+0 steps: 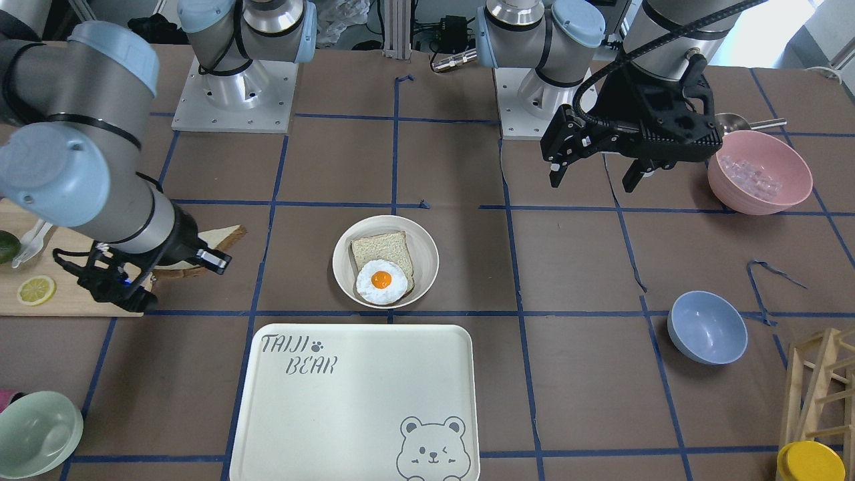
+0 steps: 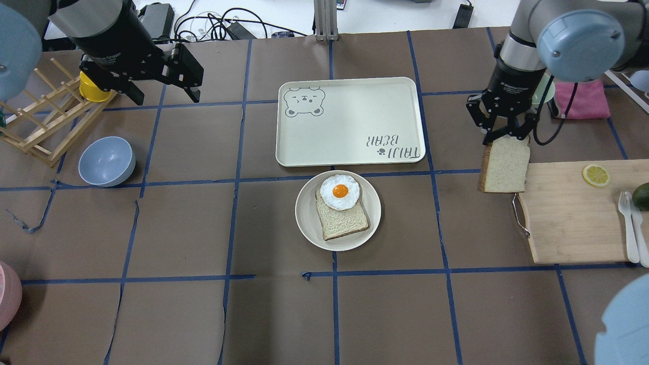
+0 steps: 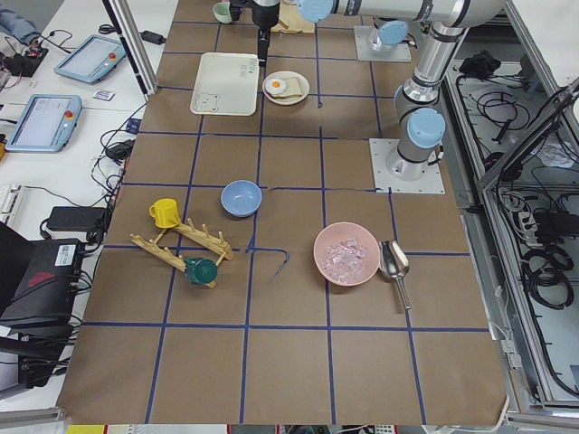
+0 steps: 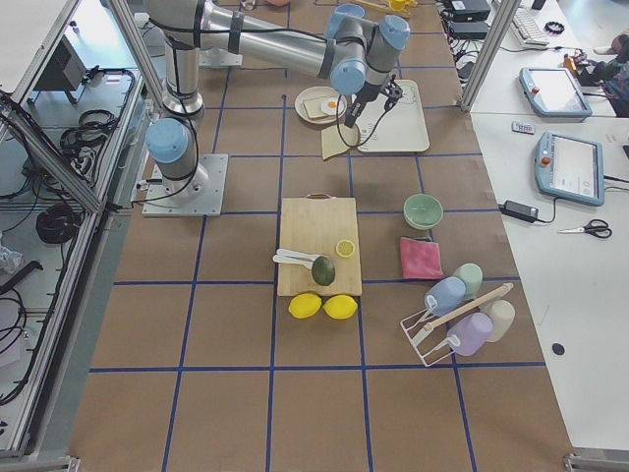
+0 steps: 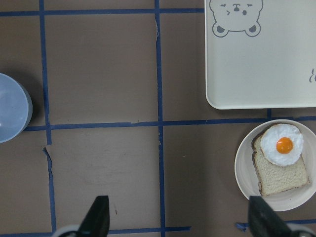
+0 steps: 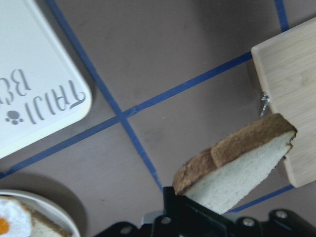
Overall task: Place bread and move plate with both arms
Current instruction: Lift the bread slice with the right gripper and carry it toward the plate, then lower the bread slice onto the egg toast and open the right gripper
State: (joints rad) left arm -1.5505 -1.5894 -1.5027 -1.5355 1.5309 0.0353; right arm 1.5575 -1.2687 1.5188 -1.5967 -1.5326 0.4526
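Holding the bread (image 2: 504, 165) pinched in your right gripper (image 2: 504, 133) beside the cutting board (image 2: 573, 218), you likely next carry it to the plate (image 2: 308, 215), onto the egg-topped slice (image 2: 345, 220), while your left gripper (image 2: 165, 96) hangs open, well apart.

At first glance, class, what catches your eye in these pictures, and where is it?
The fried egg stands out: bright yolk, lying on a smaller slice in the round plate at the table's middle, just beside the bear tray. Next, the bread slice hanging from the right gripper, shut on one edge, by the wooden board.
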